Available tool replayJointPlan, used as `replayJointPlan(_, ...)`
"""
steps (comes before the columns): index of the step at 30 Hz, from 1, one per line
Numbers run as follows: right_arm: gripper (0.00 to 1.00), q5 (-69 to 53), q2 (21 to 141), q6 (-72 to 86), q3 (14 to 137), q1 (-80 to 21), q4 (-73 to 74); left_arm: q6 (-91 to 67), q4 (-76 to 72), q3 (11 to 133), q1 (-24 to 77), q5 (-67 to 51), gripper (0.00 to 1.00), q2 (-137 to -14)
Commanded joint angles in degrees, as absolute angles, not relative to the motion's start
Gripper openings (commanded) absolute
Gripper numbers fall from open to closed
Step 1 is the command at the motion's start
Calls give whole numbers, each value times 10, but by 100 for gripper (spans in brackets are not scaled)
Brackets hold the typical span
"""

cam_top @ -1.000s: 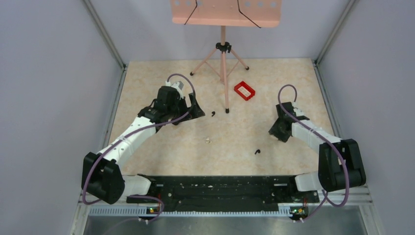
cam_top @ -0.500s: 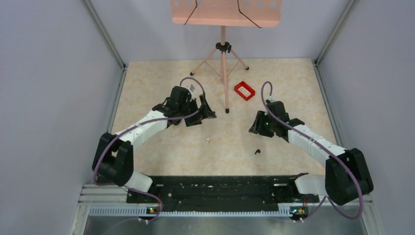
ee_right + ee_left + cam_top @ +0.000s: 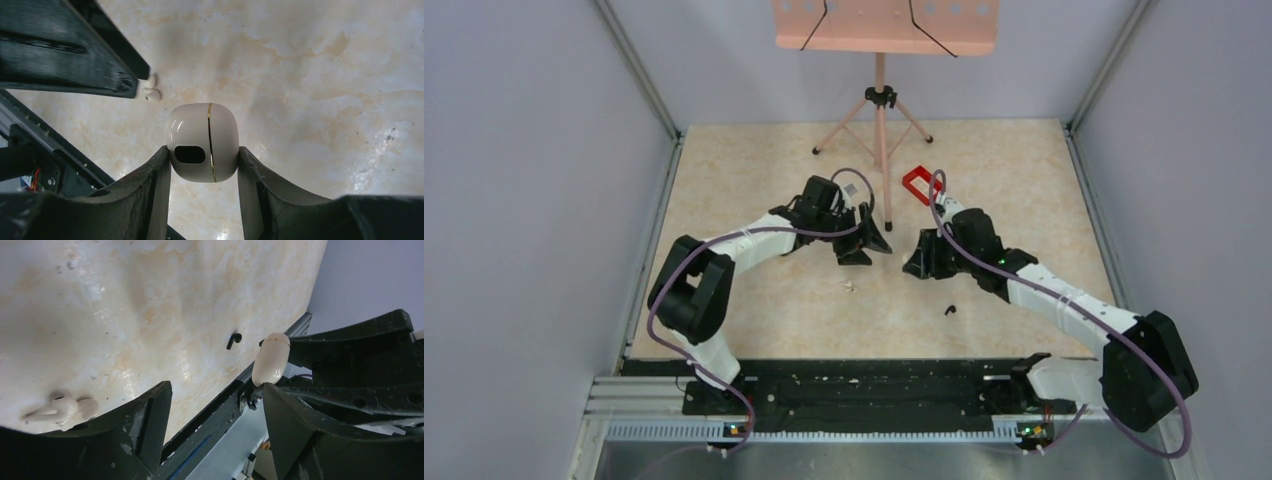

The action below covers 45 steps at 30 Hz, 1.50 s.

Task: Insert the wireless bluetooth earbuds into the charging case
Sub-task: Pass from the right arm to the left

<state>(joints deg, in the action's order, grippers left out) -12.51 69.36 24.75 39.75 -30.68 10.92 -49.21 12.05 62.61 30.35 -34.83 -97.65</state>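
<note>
The charging case (image 3: 202,142) is a cream rounded box with a gold seam, not black. My right gripper (image 3: 204,150) is shut on it and holds it above the table. The case also shows in the left wrist view (image 3: 271,357). Two pale earbuds (image 3: 150,91) lie together on the table, also seen from above (image 3: 851,287) and in the left wrist view (image 3: 60,407). My left gripper (image 3: 216,390) is open and empty, close to the right gripper (image 3: 916,262) and facing it at mid-table. A small black hooked piece (image 3: 949,309) lies nearer the front.
A pink music stand's tripod (image 3: 881,150) stands at the back centre, one leg ending just behind my left gripper (image 3: 869,240). A red rectangular tray (image 3: 921,183) sits behind the right arm. The black rail (image 3: 864,385) runs along the near edge.
Both arms have swung inward from the sides to the middle of the table. The two grippers now face each other a short way apart.
</note>
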Motion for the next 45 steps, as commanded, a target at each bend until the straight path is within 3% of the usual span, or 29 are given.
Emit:
replayJointPlan(1, 29, -137, 661, 229, 394, -326, 50, -512, 81, 667, 320, -394, 71, -996)
replayJointPlan(9, 31, -138, 659, 219, 398, -340, 49, -526, 56, 653, 328, -394, 66, -998)
replayJointPlan(11, 31, -137, 662, 218, 400, -342, 48, -531, 52, 649, 328, -381, 56, -996)
replayJointPlan(13, 31, -139, 665, 217, 404, -345, 54, -529, 51, 638, 328, -355, 52, -973)
replayJointPlan(19, 31, -147, 665, 210, 404, -350, 56, -534, 19, 627, 329, -360, 63, -953)
replayJointPlan(30, 31, -139, 667, 212, 404, -352, 55, -559, -82, 585, 335, -442, 61, -959)
replayJointPlan(39, 32, -156, 687, 215, 410, -352, 41, -553, -95, 582, 353, -471, 53, -972)
replayJointPlan(42, 32, -163, 690, 216, 411, -352, 41, -554, -94, 584, 356, -471, 44, -975)
replayJointPlan(45, 32, -161, 687, 218, 411, -352, 41, -554, -90, 585, 356, -468, 26, -976)
